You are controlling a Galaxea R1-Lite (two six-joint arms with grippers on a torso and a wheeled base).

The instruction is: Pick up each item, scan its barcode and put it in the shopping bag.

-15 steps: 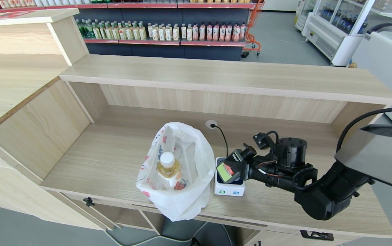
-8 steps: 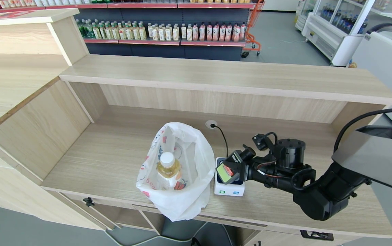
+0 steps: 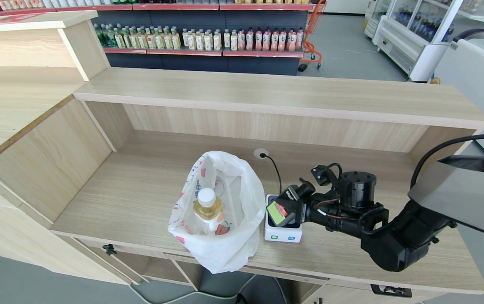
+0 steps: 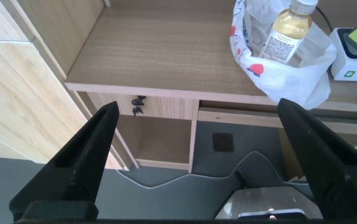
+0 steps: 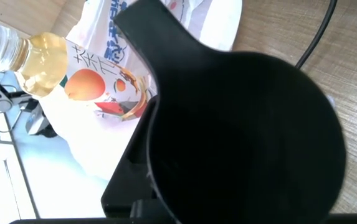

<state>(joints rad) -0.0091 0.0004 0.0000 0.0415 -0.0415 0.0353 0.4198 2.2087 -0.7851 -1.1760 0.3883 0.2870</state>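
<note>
One pack [image 3: 275,210] over the scanner [image 3: 283,239]

Right gripper [image 3: 284,210] pinches the small green pack, lower centre of frame, edged slightly left above the scanner: scan likely underway. Shopping bag [image 3: 244,198] with bottle [image 3: 206,207] stands just left. Left gripper [image 4: 197,107] spread, empty

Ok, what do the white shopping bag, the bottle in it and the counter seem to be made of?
White printed shopping bag: thin plastic film, probably; it crumples and lets light through. Clear bottle of yellow drink, white cap: glossy transparent plastic, likely. Pale counter top: matte wood-grain laminate or veneer; streaked grain shows, which is unclear.
</note>
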